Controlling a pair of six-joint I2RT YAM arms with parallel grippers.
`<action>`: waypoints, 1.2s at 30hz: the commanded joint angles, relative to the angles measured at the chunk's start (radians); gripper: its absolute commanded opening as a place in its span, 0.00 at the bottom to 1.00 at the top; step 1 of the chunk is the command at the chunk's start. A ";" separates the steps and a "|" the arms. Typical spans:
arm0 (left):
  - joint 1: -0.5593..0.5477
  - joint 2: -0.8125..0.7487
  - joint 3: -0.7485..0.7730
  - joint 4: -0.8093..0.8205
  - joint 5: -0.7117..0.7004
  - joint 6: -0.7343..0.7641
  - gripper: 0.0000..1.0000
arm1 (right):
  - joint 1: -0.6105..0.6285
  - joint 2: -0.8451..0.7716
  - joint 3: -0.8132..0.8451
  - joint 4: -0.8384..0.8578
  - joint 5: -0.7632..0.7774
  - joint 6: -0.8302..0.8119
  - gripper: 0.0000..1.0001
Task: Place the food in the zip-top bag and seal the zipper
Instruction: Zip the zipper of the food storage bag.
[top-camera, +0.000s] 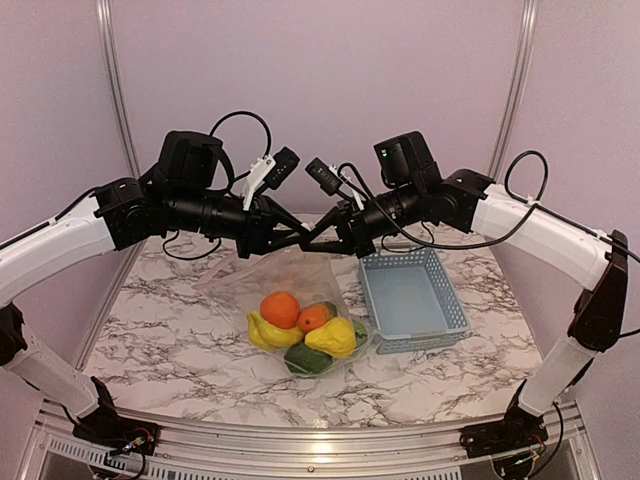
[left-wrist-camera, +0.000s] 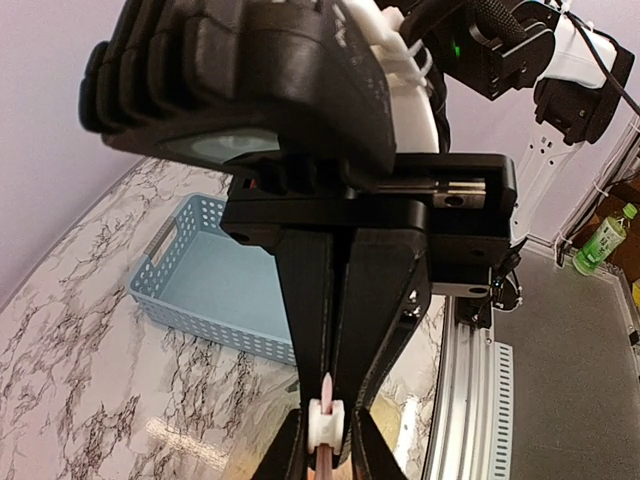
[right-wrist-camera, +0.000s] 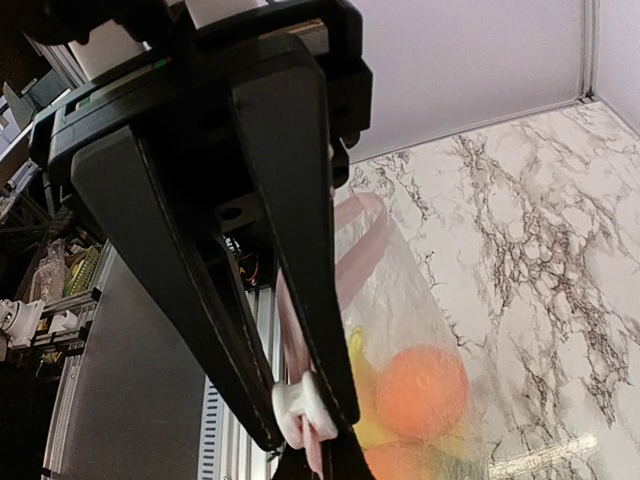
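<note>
The zip-top bag (top-camera: 290, 272) hangs from both grippers, its bottom resting on the table. The food lies inside it: an orange (top-camera: 281, 308), bananas (top-camera: 266, 333), a yellow pepper (top-camera: 332, 338) and a green melon (top-camera: 306, 360). My left gripper (top-camera: 298, 238) and right gripper (top-camera: 322, 240) meet tip to tip above the bag. In the left wrist view my left gripper (left-wrist-camera: 330, 448) is part open around the white slider (left-wrist-camera: 328, 420) of the pinkish zipper (left-wrist-camera: 329, 386). In the right wrist view my right gripper (right-wrist-camera: 318, 468) is shut on the zipper (right-wrist-camera: 355, 250) just beyond the slider (right-wrist-camera: 300, 408).
An empty grey-blue slotted basket (top-camera: 441, 300) stands right of the bag, also visible in the left wrist view as the basket (left-wrist-camera: 195, 312). A green bottle (left-wrist-camera: 605, 240) stands off the table beyond the aluminium frame.
</note>
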 joint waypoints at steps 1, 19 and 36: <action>0.010 -0.001 0.015 -0.001 0.012 -0.003 0.16 | 0.009 -0.004 0.026 0.015 -0.009 -0.013 0.00; 0.020 -0.020 -0.005 0.046 0.014 -0.028 0.20 | 0.009 0.000 0.023 0.009 -0.011 -0.012 0.00; 0.039 -0.052 -0.054 -0.003 0.051 -0.031 0.05 | -0.028 -0.049 -0.029 0.093 -0.011 0.029 0.00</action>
